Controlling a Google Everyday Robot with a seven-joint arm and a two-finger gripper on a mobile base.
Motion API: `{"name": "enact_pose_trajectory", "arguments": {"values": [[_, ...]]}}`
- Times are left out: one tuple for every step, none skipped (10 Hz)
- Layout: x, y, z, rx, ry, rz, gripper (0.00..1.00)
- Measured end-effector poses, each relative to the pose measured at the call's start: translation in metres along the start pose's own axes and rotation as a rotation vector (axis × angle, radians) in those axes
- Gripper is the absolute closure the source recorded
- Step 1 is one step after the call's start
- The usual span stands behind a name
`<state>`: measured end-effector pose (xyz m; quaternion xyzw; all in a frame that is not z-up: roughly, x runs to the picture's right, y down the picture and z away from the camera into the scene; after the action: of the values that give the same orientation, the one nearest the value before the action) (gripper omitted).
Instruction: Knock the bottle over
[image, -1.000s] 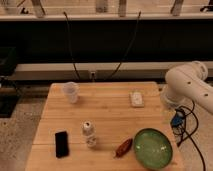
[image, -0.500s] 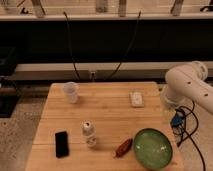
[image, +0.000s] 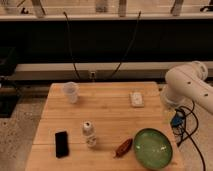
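The bottle (image: 89, 134) stands upright on the wooden table (image: 107, 112), in the front half, a bit left of centre in the view, w/ whitish cap on top and pale label. It is not yet knocked over. Just left of the bottle, towards the front edge, a black phone (image: 61, 143) lies flat, apart from it. Behind the bottle and slightly left stands a clear plastic cup (image: 71, 92), upright, well apart. To the right of the bottle, near the front edge, lies a small brown thing (image: 123, 147), and further right a green bowl (image: 152, 148), nearly touching it. Far behind-right of the bottle lies a small white box (image: 136, 99). The white arm (image: 190, 87) is well to the right of the bottle, beyond the table's right edge. The gripper (image: 176, 121) is the white, round end of the arm, beside the table edge, well apart from the bottle; if it is open or closed I cannot tell.
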<state>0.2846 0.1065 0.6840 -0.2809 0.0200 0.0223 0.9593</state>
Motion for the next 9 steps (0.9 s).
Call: {"name": "enact_pose_trajectory", "arguments": {"values": [[0.000,0.000,0.000,0.000,0.000,0.000,0.20],[0.000,0.000,0.000,0.000,0.000,0.000,0.20],[-0.001,0.001,0.001,0.000,0.004,-0.004,0.20],[-0.007,0.001,0.002,0.003,0.013,-0.018,0.20],[-0.018,0.002,0.003,0.003,0.015,-0.031,0.20],[-0.035,0.002,0.005,0.005,0.020,-0.052,0.20],[-0.039,0.002,0.006,0.006,0.025,-0.061,0.20],[-0.042,0.002,0.006,0.008,0.030,-0.071,0.20],[-0.042,0.003,0.007,0.009,0.035,-0.079,0.20]]}}
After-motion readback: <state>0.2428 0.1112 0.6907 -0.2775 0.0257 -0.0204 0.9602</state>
